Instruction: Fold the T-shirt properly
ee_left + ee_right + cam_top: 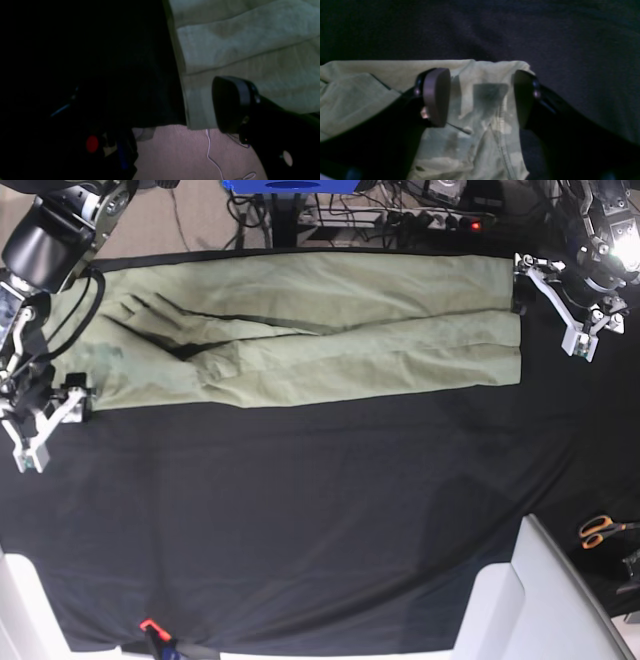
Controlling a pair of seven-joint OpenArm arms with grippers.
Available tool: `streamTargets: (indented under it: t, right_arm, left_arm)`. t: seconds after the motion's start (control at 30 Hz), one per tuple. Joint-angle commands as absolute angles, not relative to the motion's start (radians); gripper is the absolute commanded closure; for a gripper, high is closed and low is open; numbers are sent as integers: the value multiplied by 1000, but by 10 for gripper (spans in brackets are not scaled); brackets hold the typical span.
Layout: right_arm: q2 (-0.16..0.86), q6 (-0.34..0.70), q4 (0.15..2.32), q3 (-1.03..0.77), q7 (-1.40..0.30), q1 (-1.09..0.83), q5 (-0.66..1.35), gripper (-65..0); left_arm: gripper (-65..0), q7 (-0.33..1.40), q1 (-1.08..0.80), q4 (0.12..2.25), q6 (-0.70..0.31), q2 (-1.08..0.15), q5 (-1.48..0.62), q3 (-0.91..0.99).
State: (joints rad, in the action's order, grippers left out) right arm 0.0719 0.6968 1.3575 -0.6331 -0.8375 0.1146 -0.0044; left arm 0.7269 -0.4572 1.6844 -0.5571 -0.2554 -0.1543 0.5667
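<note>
We had the T-shirt (pixel 300 330), folded lengthwise into a long band, lying across the far part of the black table cloth (pixel 300 520). At the shirt's left end our right gripper (pixel 480 97) straddled the corner with parted jaws, grasping nothing, likely positioned to pinch it. At the right end our left gripper (pixel 565 305) hung released beside the hem, likely readying for the crosswise fold.

The base view is looking straight down from high overhead, taking in the whole black table cloth (pixel 300 510) and both arms at its far corners. The left wrist camera is sitting close behind its gripper (pixel 160 105), facing the T-shirt (pixel 250 50) edge and the floor (pixel 175 150) beyond. The right wrist camera is peering close between its fingers (pixel 437 97) at the opposite end of the T-shirt, which all three views share.
</note>
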Motion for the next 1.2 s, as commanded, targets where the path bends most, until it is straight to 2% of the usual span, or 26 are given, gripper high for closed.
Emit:
streamTargets:
  t: [0.0,0.1,0.13,0.2,0.33,0.7,0.87,1.0,1.17]
  right_arm:
    - [87,698,1389,-633,-822,116,8,-260]
    - [74,698,1394,-604,-855,107,8,-30]
    - [71,698,1391,-596,-860,107,8,0]
    - [67,698,1365,-591,-852,108,5,-24]
    - [79,698,1236,-596,-797,139,4,-21]
    - [206,697,986,-598,-573,188,5,-21]
    - [239,550,900,-598,-489,206,4,-21]
    - [239,387,900,-596,-455,206,4,-21]
    - [222,363,1004,-591,-446,177,8,-21]
  left_arm:
    - [-640,717,-458,1698,-555,-271,-157,573]
    - [-640,717,-456,1698,-555,-271,-156,573]
    - [-640,717,-456,1698,-555,-271,-156,573]
    - [-640,717,-456,1698,-555,-271,-156,573]
    - [-640,717,-456,1696,-555,-271,-153,573]
    - [-640,717,-455,1639,-555,-271,-156,573]
    - [-640,717,-453,1639,-555,-271,-156,575]
    - [-640,716,-452,1641,-555,-271,-156,575]
    - [-638,716,-429,1641,-555,-269,-156,575]
